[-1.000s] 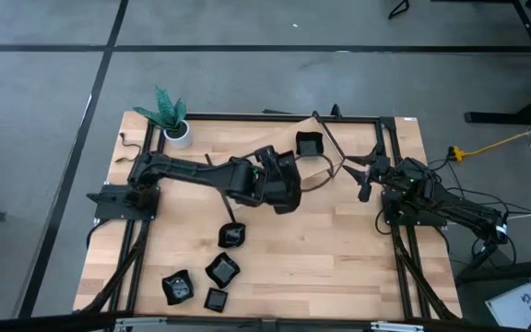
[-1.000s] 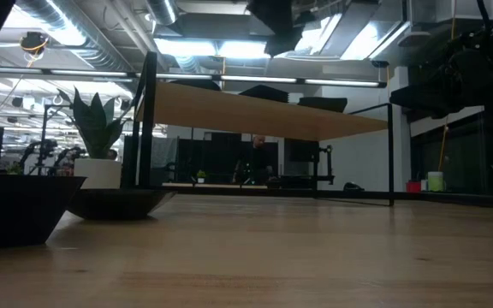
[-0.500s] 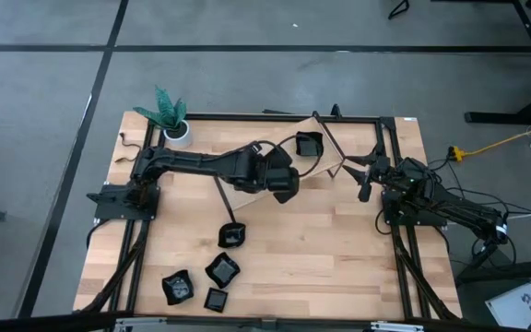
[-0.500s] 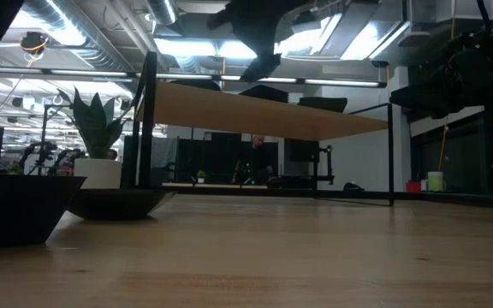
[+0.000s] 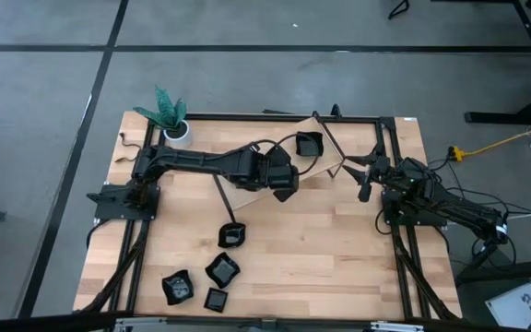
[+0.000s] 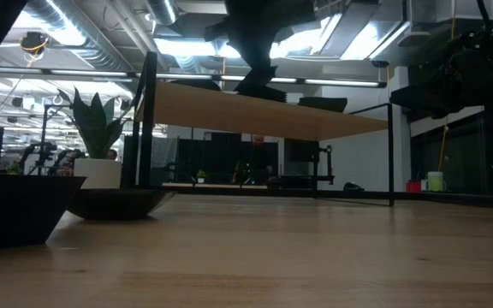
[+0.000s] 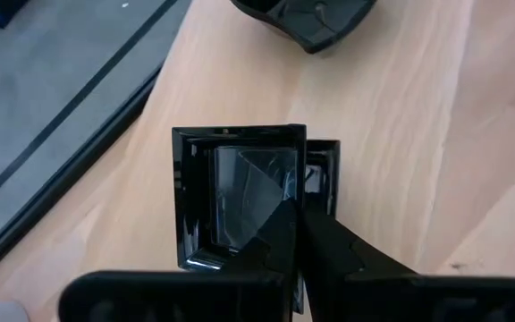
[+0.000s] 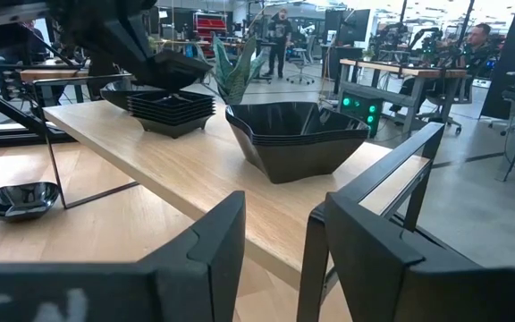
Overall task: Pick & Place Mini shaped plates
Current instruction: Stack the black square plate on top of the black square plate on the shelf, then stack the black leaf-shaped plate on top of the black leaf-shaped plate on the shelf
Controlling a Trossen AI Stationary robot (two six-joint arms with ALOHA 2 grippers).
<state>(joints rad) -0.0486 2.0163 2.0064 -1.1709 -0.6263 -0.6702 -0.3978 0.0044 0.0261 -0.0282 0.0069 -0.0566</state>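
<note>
The left claw (image 7: pixel 295 234), closed on a glossy black square mini plate (image 7: pixel 237 192), is held directly above a stack of matching square plates (image 7: pixel 322 174). The right claw (image 8: pixel 275 241) is parked open, well apart.

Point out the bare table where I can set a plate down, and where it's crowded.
Free: the front-right stretch of table, between the loose mini plates and the right arm. Crowded: the front-left corner with those plates, and the back, where the left tool holds a square plate near the stack and the right tool waits open.
</note>
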